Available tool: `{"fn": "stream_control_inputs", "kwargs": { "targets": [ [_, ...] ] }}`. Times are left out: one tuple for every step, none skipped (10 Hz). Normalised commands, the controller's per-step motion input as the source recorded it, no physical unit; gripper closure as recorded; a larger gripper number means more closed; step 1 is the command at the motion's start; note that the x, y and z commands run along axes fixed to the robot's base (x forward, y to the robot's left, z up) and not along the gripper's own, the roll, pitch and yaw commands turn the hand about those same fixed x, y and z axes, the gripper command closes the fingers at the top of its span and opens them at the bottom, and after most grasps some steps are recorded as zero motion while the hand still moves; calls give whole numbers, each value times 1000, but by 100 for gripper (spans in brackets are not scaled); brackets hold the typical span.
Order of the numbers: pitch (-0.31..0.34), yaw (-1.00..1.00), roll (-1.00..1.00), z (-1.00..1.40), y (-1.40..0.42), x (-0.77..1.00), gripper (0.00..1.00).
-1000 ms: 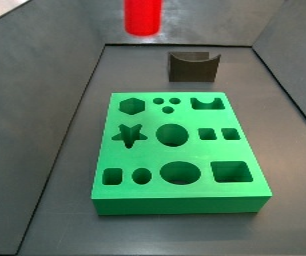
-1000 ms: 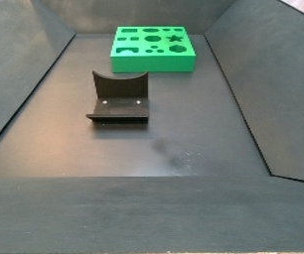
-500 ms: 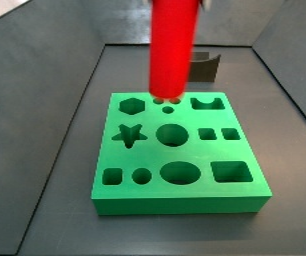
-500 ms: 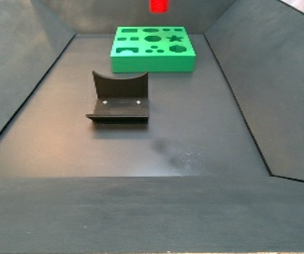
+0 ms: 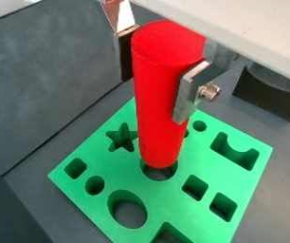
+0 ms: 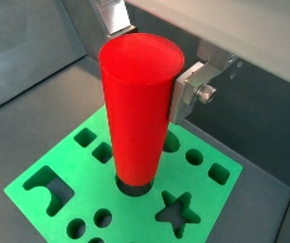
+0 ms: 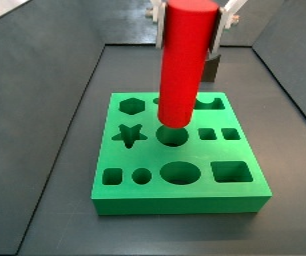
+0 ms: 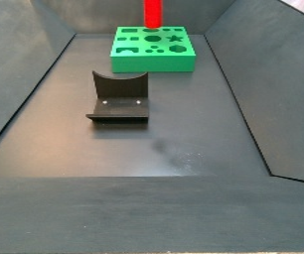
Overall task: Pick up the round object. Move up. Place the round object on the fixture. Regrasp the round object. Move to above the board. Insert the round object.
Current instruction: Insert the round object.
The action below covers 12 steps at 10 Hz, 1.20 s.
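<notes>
We see the gripper (image 5: 173, 71) over the board (image 7: 177, 195), its fingers (image 5: 192, 92) shut tight on the round object (image 5: 162, 100). It stands upright w/ its low end at the big round hole mid-board. The fixture (image 8: 119, 100) sits apart, nothing in its notch.

The surface (image 8: 182, 129) is a flat, dark grey, matte floor. Sloped dark grey walls enclose it: a left wall (image 8: 22, 69) and a right wall (image 8: 267, 79) in a side view. A faint lighter smudge (image 8: 182, 155) marks the floor near its middle. A side wall (image 7: 36, 50) is plain dark grey in a side view.
</notes>
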Motion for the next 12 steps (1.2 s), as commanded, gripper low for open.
{"fn": "stream_control_inputs", "kwargs": {
  "targets": [
    [-10, 0, -86, -411, 6, -6, 100],
    [0, 0, -80, -389, 0, 0, 100],
    [0, 0, -69, -314, 0, 0, 100],
    [0, 0, -27, -251, 0, 0, 100],
    [0, 0, -1, -269, 0, 0, 100],
    [0, 0, 0, -363, 0, 0, 100],
    [0, 0, 0, -400, 0, 69, 100],
    [0, 0, 0, -434, 0, 174, 100],
    [0, 0, 3, -451, 0, 166, 100],
    [0, 0, 16, -440, -6, 197, 100],
    [0, 0, 0, -443, -6, 129, 100],
    [-10, 0, 3, -531, -14, 0, 100]
  ]
}}
